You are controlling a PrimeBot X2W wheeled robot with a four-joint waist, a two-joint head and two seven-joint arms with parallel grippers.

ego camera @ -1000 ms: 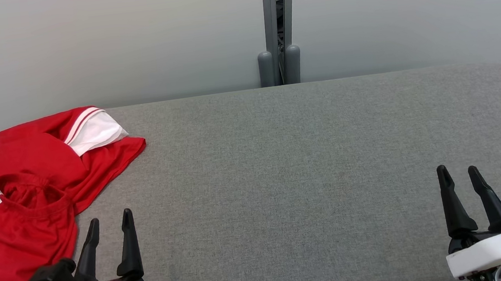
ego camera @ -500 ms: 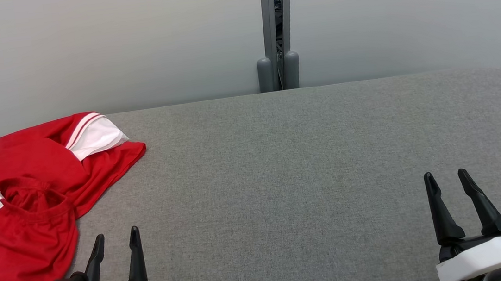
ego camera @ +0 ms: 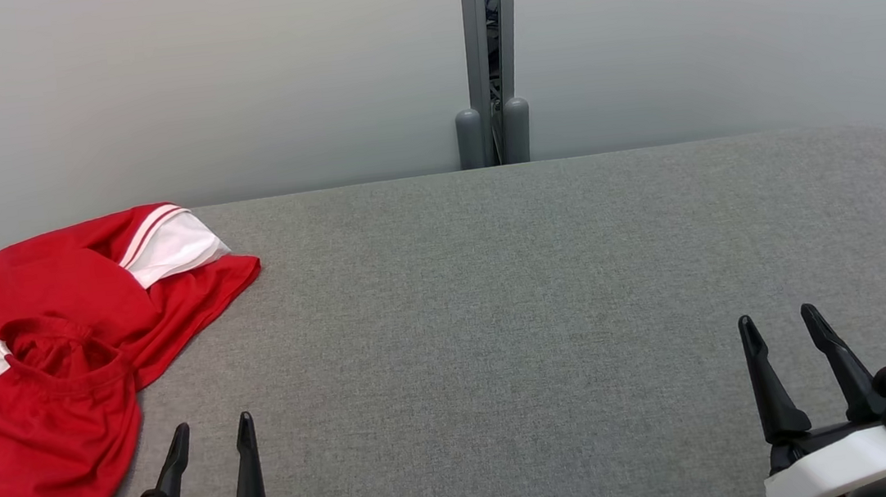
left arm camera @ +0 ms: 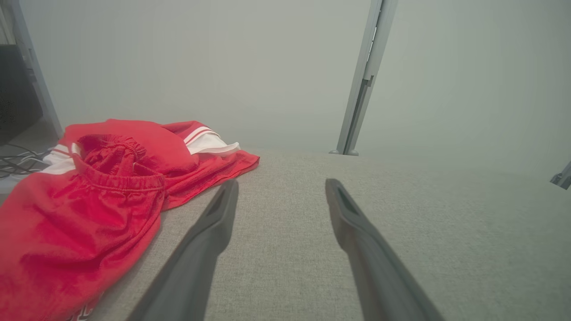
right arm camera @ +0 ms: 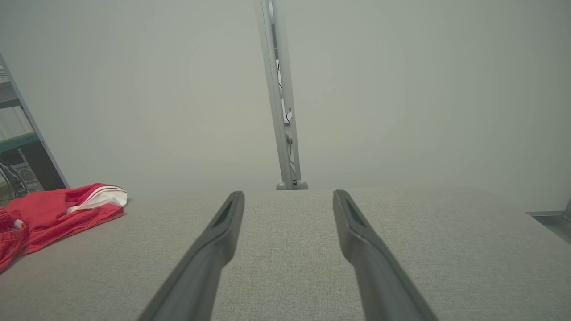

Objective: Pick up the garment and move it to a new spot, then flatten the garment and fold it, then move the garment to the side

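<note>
1. Red garment (ego camera: pixel 45 381) with white stripes lies crumpled at the left end of the grey padded table (ego camera: pixel 498 300).
2. Just to the right of it hovers the left gripper (ego camera: pixel 212 422), not touching the cloth; its fingers are spread and hold nothing.
3. Well apart, at the right side, the right gripper (ego camera: pixel 777 315) also has its fingers spread and empty.

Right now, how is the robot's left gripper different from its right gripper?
The left gripper sits right beside the red garment; the right gripper is far from it, across the grey table. The left gripper's fingers lean rightward in the head view; the right gripper's lean leftward. Both are open and hold nothing.
</note>
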